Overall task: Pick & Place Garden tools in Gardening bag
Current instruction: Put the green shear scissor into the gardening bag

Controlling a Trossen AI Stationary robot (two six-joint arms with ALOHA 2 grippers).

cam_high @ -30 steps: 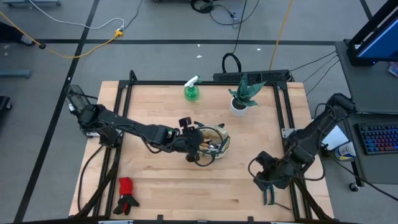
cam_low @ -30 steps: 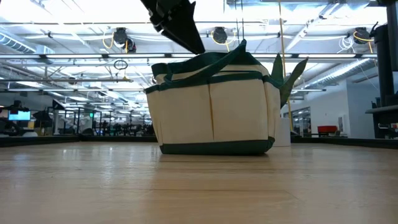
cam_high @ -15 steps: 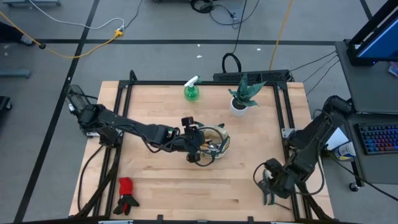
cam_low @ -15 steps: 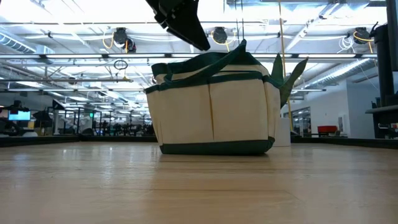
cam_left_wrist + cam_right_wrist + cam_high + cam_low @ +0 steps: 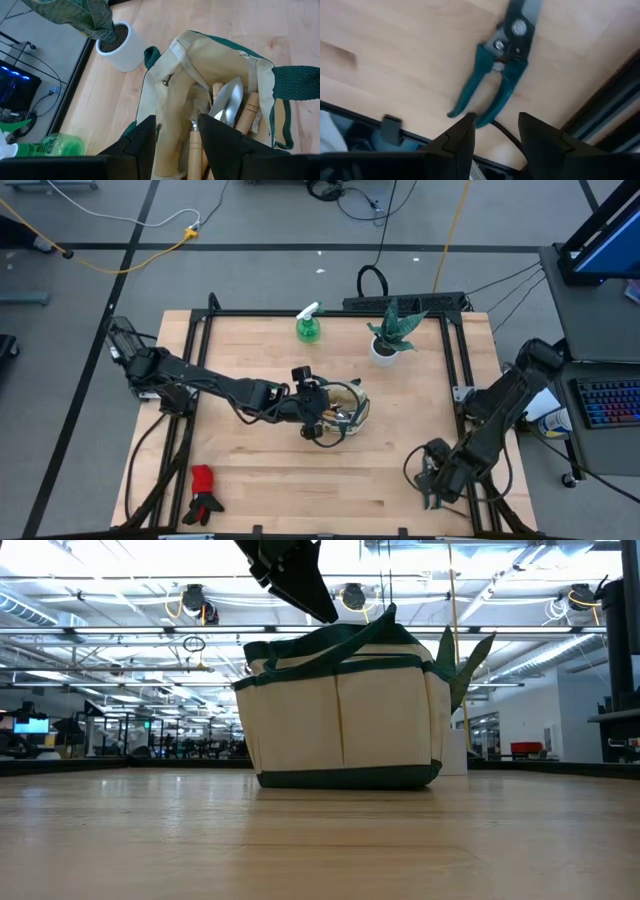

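High: left gripper (image 5: pixel 318 402) over beige fabric gardening bag (image 5: pixel 352 395) mid-table; right gripper (image 5: pixel 432 485) near front-right edge.
Left wrist: fingers parted, empty, above wooden-handled steel trowel (image 5: pixel 227 103) inside bag.
Right wrist: fingers apart, empty, above teal-handled pruning shears (image 5: pixel 501 65) lying on table.

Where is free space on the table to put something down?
Bare wood lies between the gardening bag and the gloves, and between the bag and the pruning shears near the right gripper. It is crowded at the bag, under the left gripper, and around the spray bottle and plant.
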